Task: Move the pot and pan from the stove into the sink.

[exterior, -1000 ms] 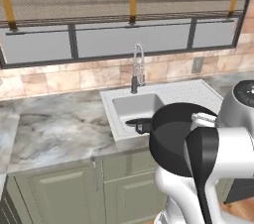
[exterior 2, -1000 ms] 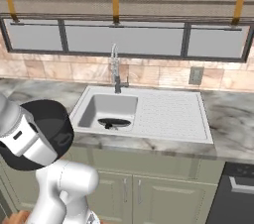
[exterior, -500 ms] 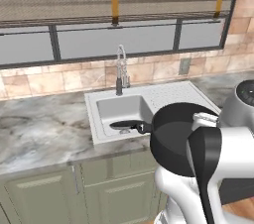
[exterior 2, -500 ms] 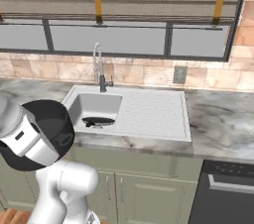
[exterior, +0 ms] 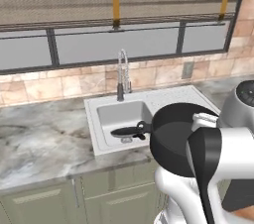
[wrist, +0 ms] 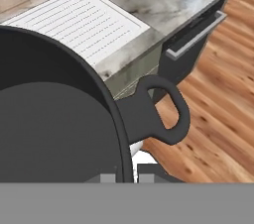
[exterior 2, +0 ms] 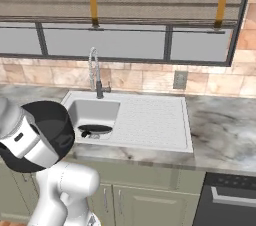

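Dark grey pot [wrist: 54, 129], one, pinched at its rim in my closed hand [wrist: 126, 176] and carried off the bench's front edge so it can follow the one black pan [exterior: 130, 131] lying in the single white sink [exterior: 99, 136].

marble counter [exterior: 44, 141] — window [exterior 2: 125, 42] above — wood floor [wrist: 218, 119], cabinets [exterior 2: 145, 197]
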